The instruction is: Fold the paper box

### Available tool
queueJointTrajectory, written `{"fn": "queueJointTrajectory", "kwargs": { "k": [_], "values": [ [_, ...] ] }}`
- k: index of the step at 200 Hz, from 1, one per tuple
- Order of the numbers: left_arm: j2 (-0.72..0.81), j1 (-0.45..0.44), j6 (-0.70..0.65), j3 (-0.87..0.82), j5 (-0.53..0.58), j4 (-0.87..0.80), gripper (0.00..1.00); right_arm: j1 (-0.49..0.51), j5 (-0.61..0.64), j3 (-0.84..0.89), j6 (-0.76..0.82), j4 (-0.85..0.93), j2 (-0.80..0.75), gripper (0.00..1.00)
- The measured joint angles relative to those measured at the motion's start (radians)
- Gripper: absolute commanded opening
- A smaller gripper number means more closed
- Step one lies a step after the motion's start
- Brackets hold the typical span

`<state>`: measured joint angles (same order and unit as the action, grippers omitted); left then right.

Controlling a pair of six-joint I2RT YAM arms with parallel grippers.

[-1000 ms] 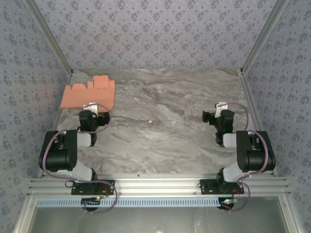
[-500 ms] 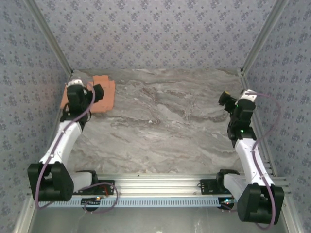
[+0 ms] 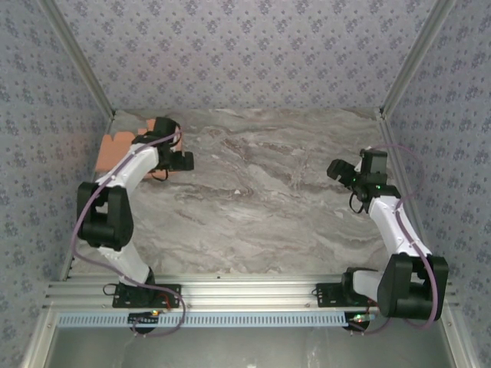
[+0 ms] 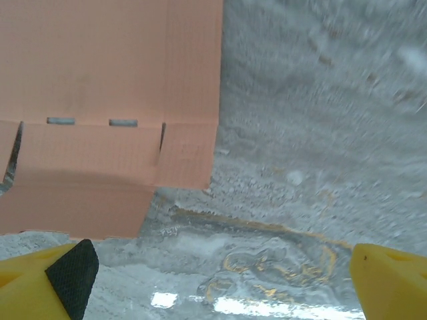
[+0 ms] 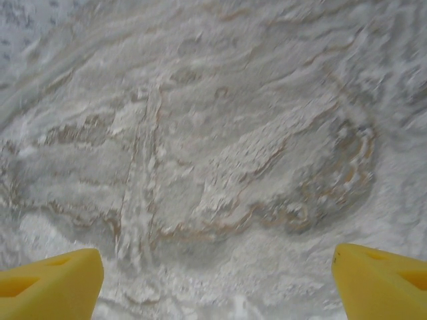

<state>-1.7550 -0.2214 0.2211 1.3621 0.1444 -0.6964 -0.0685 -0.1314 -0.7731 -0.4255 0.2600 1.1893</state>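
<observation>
Step in hand: the approach to the paper box (image 3: 119,147) is judged to be under way; no fold is made yet, and the card is seen as a flat sheet on the table (image 3: 268,215)
Paper box, place: in the left wrist view the sheet (image 4: 107,100) lies ahead of the left gripper (image 4: 223,287) and toward its left finger; slots and short cuts between the flaps are seen, and the nearest flap edge is just ahead of that finger
Left gripper, state: the jaws are spread wide and nothing is held between them; no contact with the card is seen, only bare table lies between the fingers
Left gripper, from above: it (image 3: 182,161) is seen at the right edge of the sheet
Right gripper, state: it (image 5: 217,280) is spread wide too, nothing is held, only table is under it
Right gripper, place: it (image 3: 335,169) is well apart from the sheet
Next move, as judged: the left gripper should be shifted toward its left finger side and lowered, so that a flap edge can be taken and raised along its crease
</observation>
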Motion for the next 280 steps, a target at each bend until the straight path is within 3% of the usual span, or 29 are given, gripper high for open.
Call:
{"fn": "queueJointTrajectory", "kwargs": {
  "k": [27,62,100,115,133,150,168,226,280],
  "values": [
    [-0.038,-0.041,-0.056,0.014,0.090,-0.057,0.94,0.021,-0.035,0.000,0.000,0.006,0.010,0.89],
    [-0.100,-0.031,-0.120,0.056,0.182,-0.135,0.94,0.058,-0.048,-0.005,0.000,0.023,0.027,0.89],
    [-0.202,0.010,-0.183,0.167,0.196,-0.169,0.92,0.094,-0.038,-0.020,-0.009,0.039,0.043,0.88],
    [-0.223,0.027,-0.196,0.199,0.201,-0.177,0.85,0.103,-0.029,-0.025,-0.018,0.041,0.047,0.88],
    [-0.238,0.056,-0.171,0.224,0.158,-0.188,0.86,0.113,-0.022,-0.025,-0.029,0.050,0.048,0.88],
    [-0.231,0.113,-0.071,0.216,0.101,-0.183,0.91,0.121,-0.014,-0.030,-0.031,0.063,0.050,0.88],
    [-0.202,0.163,0.087,0.193,0.088,-0.183,0.89,0.130,-0.005,-0.033,-0.031,0.066,0.050,0.88],
    [-0.098,0.177,0.628,0.144,0.003,-0.131,0.81,0.153,0.034,-0.069,-0.003,0.089,0.082,0.87],
    [-0.100,0.232,0.893,0.105,-0.002,-0.118,0.72,0.194,0.070,-0.095,0.064,0.130,0.082,0.87]
  ]
}}
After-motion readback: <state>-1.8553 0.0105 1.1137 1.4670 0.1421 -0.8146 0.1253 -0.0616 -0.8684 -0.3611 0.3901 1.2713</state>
